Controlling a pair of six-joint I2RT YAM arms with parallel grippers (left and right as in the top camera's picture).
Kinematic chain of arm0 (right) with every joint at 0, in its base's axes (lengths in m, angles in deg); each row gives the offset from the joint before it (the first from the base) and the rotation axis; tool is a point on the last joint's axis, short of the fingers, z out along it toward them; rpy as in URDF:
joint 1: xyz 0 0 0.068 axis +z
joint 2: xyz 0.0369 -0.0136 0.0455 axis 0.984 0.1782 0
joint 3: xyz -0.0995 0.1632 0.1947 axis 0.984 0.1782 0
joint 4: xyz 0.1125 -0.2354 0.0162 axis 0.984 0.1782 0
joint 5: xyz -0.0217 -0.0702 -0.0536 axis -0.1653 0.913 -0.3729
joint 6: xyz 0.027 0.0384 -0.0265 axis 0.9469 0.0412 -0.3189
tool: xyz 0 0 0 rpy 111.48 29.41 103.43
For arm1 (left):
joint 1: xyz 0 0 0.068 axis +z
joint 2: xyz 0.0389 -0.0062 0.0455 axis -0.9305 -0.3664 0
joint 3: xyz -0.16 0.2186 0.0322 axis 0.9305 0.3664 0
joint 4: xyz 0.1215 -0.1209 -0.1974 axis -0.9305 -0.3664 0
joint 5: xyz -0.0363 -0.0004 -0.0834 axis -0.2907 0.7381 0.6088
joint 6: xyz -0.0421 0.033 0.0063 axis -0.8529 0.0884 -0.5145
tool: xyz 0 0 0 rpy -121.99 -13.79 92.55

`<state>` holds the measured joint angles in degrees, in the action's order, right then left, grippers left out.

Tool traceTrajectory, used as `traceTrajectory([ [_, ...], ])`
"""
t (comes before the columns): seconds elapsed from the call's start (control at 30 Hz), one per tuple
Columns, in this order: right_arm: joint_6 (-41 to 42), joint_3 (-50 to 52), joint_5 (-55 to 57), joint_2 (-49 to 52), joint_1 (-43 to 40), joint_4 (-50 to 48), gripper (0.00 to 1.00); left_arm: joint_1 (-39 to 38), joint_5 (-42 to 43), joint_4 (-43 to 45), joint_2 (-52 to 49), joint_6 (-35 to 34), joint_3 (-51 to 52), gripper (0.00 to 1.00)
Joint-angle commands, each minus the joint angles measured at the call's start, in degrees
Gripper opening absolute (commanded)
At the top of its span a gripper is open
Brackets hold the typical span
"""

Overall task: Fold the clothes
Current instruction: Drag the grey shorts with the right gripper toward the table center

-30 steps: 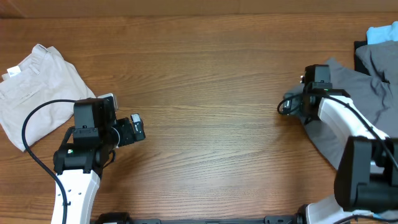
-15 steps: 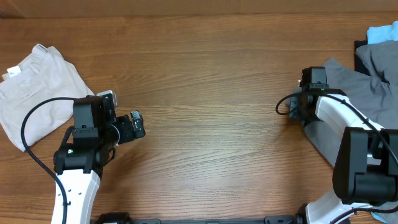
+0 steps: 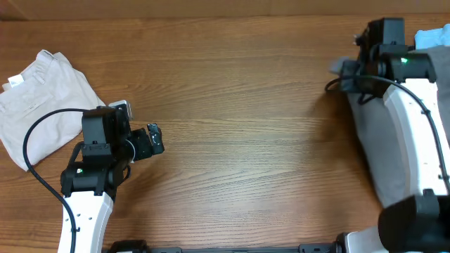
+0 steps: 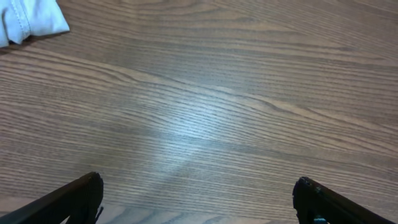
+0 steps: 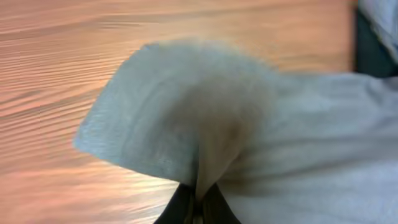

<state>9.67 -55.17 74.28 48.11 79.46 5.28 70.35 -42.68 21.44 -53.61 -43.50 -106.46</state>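
The grey shorts [image 3: 369, 151] lie along the right side of the table, partly under my right arm. My right gripper [image 3: 354, 70] is shut on a fold of their edge near the far right. In the right wrist view the pinched grey cloth [image 5: 186, 112] rises out of the closed fingers [image 5: 186, 208] and drapes forward, blurred. My left gripper [image 3: 156, 140] hovers over bare wood at the left, open and holding nothing. Its two fingertips [image 4: 87, 190] stand wide apart at the bottom of the left wrist view.
Folded pale beige shorts [image 3: 42, 98] lie at the far left, their corner [image 4: 31, 18] showing in the left wrist view. A light blue garment [image 3: 430, 36] and a dark garment [image 5: 372, 53] sit at the far right corner.
My right gripper has shut on the grey shorts' edge and risen well above the table, lifting the cloth with it. The left arm has not moved.
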Motion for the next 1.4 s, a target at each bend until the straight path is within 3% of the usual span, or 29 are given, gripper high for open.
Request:
traceTrajectory([
  [0.0,-0.57,-4.42,-10.49,-0.72,9.22,1.75,0.04,-0.35,0.63,0.33,-0.24,0.66,-1.38,1.00],
  [0.13,1.84,-7.78,-13.68,-0.72,20.72,-2.34,0.04,-0.35,0.63,0.35,-0.24,0.63,-1.38,1.00],
  [0.23,8.96,-10.82,-13.49,-0.72,28.41,-12.50,0.04,-0.37,0.68,0.28,-0.24,0.57,-1.38,1.00],
  [0.33,13.75,-11.30,-13.51,-0.70,32.41,-21.66,0.04,-0.37,0.63,0.39,-0.24,0.46,-1.38,1.00],
  [0.47,13.90,-11.30,-13.49,-0.70,36.30,-34.42,0.04,-0.37,0.66,0.37,-0.24,0.46,-1.38,1.00],
  [0.57,16.33,-11.30,-10.12,-0.72,36.57,-37.44,0.04,-0.37,0.66,0.39,-0.24,0.46,-1.38,1.00],
  [0.7,22.23,-11.30,8.81,-0.96,33.31,-26.18,0.04,-0.37,0.63,0.37,-0.24,0.48,-1.38,1.00],
  [0.73,24.68,-11.30,15.19,-1.09,30.60,-17.66,0.04,-0.37,0.63,0.37,-0.24,0.48,-1.38,1.00],
  [0.87,29.18,-11.23,24.76,-1.07,23.58,1.29,0.04,-0.37,0.66,0.39,-0.24,0.46,-1.38,1.00],
  [0.97,30.36,-11.23,26.25,-1.07,17.42,9.75,0.04,-0.37,0.70,0.39,-0.24,0.46,-1.38,1.00],
  [1.2,29.94,-10.95,23.87,-1.07,8.92,17.38,0.04,-0.39,13.46,1.01,-0.59,-0.90,-1.36,1.00],
  [1.37,31.43,-10.82,31.34,-1.07,5.33,21.81,0.05,-4.07,18.25,1.14,-3.06,-2.86,-1.36,1.00],
])
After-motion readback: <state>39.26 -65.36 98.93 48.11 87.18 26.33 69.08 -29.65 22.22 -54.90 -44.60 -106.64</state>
